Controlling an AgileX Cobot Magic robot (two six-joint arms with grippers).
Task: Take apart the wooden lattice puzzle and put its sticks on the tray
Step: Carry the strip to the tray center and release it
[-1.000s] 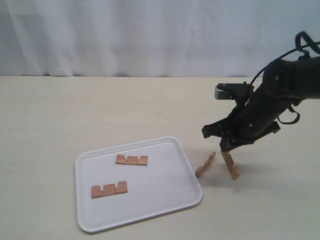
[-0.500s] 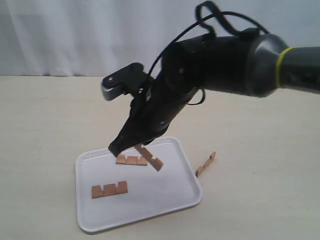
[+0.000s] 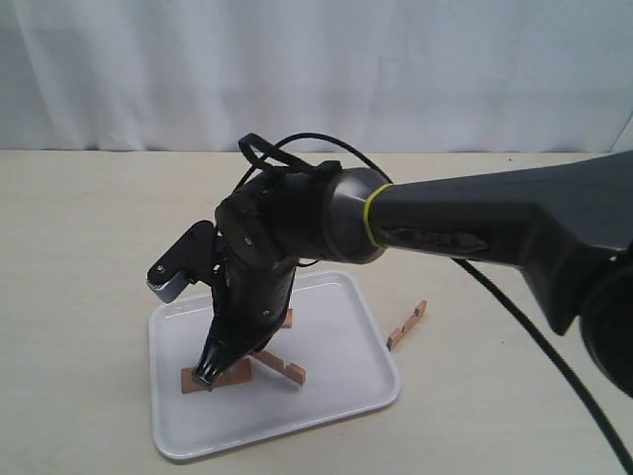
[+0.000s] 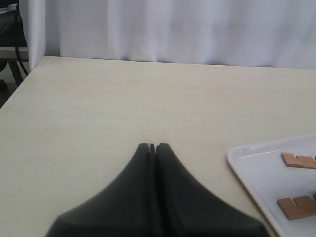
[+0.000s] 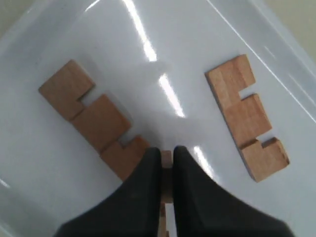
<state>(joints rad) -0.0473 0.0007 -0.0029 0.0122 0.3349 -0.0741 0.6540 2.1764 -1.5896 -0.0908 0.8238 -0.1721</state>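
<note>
my right arm reaches across the middle of the exterior view, and the right gripper (image 3: 211, 374) hangs low over the tray (image 3: 326, 396). its jaws are clenched on one stick (image 3: 282, 368). in the right wrist view only a thin sliver of that stick (image 5: 167, 160) shows between the two black fingertips. in the exterior view it juts out sideways from the gripper, just above or on the white tray floor; i cannot tell which.

the lattice puzzle no longer stands as a grid; i see only four separate notched sticks. a second stick (image 3: 237, 374) lies flat on the tray right at the gripper tip, partly hidden by it, and in the right wrist view it (image 5: 94, 118) lies just beside the fingers. a third stick (image 3: 286, 319) lies flat farther back on the tray, mostly hidden behind the arm, and it shows whole in the right wrist view (image 5: 247, 116). the fourth stick (image 3: 407, 325) is off the tray, on the table (image 3: 99, 228) just beside the tray's right rim.

the left gripper (image 4: 152, 147) sits over bare table with its jaws pressed together and nothing between them. a corner of the tray (image 4: 247, 163) is off to one side.
</note>
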